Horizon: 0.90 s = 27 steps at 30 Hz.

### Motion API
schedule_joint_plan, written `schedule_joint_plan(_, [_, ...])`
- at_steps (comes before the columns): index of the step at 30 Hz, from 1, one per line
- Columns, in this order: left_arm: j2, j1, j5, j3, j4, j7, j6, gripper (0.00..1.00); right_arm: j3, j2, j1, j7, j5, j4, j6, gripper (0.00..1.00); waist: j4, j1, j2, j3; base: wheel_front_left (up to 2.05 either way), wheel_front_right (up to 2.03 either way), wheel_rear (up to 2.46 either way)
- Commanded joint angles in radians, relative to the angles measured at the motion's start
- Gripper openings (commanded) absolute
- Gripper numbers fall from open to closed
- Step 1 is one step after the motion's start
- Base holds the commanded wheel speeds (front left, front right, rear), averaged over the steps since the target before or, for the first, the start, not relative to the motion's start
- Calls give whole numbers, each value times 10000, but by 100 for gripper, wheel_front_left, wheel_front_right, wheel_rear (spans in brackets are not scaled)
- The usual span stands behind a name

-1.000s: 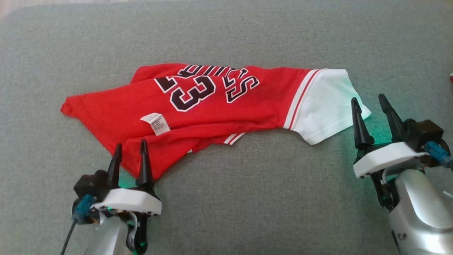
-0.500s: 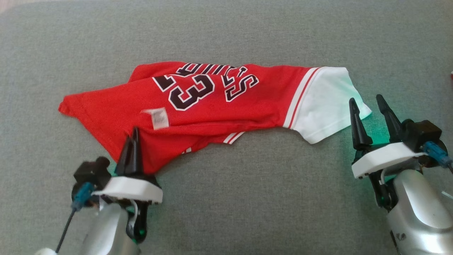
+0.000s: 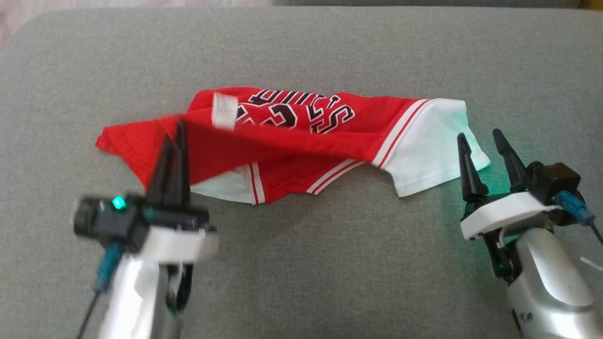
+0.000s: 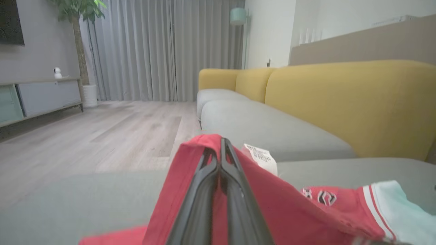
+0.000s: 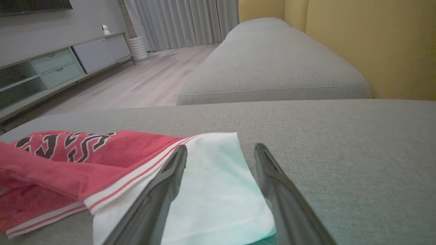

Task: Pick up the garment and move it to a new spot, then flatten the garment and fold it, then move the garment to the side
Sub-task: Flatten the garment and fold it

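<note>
Grey sofa cushion [image 3: 330, 263] spreads under everything we see, with a yellow backrest [image 4: 340, 102] beyond it in the left wrist view. We find the garment [image 3: 301, 136], a red jersey with black lettering, lying crumpled across the middle of the cushion, its white sleeve [image 3: 433, 141] at the 3 o'clock end. Our left hand [image 3: 174, 134], at about 8 o'clock from the jersey's middle, has its fingers pressed together on a fold of red cloth, which rises off the cushion in a ridge with the white label [image 3: 224, 110] flipped up beside it. Our right hand [image 3: 479, 135], at 4 o'clock, stands with fingers spread wide and holds nothing, its tips just beside the sleeve's outer edge. We judge the task barely begun: one side is gripped and partly lifted, while most of the cloth lies on the cushion. Taking the sleeve end, carrying the jersey to a new spot, flattening, folding and setting it aside all remain.
</note>
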Motion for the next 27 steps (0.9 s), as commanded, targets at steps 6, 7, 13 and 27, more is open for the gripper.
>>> schedule_joint_plan(6, [91,1637,-50,15,778,-49,-186,0,264,132,256,-38,180,-176,67,100,-69,0,0,-314,0,0,0])
schedule_joint_plan(7, [91,1838,-213,14,1003,-49,-193,0,253,136,300,-38,195,-157,67,100,-80,0,0,-351,0,0,0])
schedule_joint_plan(13, [91,2295,-1251,144,2158,-49,124,100,184,159,514,-38,218,-111,67,100,-97,0,0,-506,0,0,0])
schedule_joint_plan(27, [91,1902,-1812,114,2088,-49,430,100,54,453,673,-38,135,-228,67,100,-168,0,0,-650,0,0,0])
